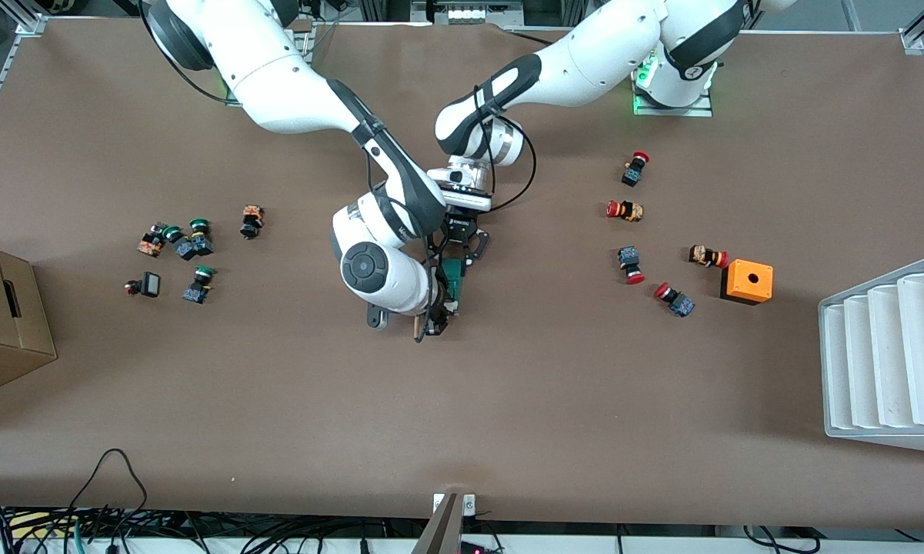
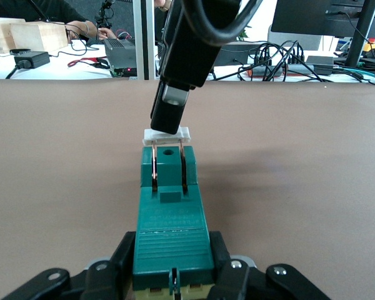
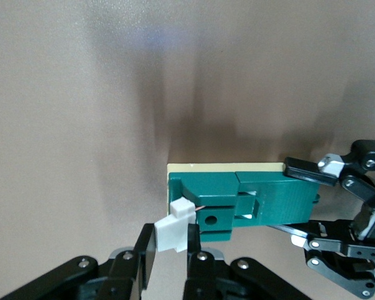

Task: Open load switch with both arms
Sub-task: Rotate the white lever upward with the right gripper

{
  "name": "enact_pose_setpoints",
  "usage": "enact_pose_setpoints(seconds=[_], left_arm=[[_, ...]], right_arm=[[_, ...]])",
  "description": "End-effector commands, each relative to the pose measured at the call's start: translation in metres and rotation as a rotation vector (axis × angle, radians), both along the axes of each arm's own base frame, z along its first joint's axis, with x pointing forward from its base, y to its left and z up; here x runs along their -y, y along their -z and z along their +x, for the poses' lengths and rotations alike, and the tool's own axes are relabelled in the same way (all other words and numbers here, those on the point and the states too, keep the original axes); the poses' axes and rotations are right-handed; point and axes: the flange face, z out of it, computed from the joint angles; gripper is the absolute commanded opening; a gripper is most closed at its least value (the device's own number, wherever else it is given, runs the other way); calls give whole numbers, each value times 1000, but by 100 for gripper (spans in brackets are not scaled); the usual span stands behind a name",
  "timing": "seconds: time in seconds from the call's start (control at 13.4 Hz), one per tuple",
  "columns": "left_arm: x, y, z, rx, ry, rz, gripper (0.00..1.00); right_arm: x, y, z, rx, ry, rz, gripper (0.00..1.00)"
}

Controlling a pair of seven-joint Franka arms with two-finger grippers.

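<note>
Ribbed dark-green plastic load switch (image 2: 172,234) clamped by left gripper (image 2: 172,278); right gripper (image 3: 172,250) part open around its white handle (image 3: 173,232); push buttons (image 1: 646,231) at 3 o'clock.

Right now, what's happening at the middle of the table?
Both arms are on the load switch, which is held above the brown table at its middle. The left claw is shut on the green body's end, pinning it. The right claw is part open around the white piece at the other end. The handle looks barely raised, so the switch is not yet open. Push buttons lie scattered toward both ends.
</note>
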Motion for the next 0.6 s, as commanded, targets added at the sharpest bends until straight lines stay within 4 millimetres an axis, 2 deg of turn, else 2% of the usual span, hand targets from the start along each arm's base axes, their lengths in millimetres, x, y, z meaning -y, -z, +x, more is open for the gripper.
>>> enact_pose_setpoints(seconds=[0.0, 0.52], left_arm=[[8, 11, 6, 3, 23, -23, 45], [7, 13, 6, 2, 23, -21, 45]], right_arm=[[1, -3, -17, -27, -6, -31, 26], [-1, -6, -24, -27, -15, -35, 26]])
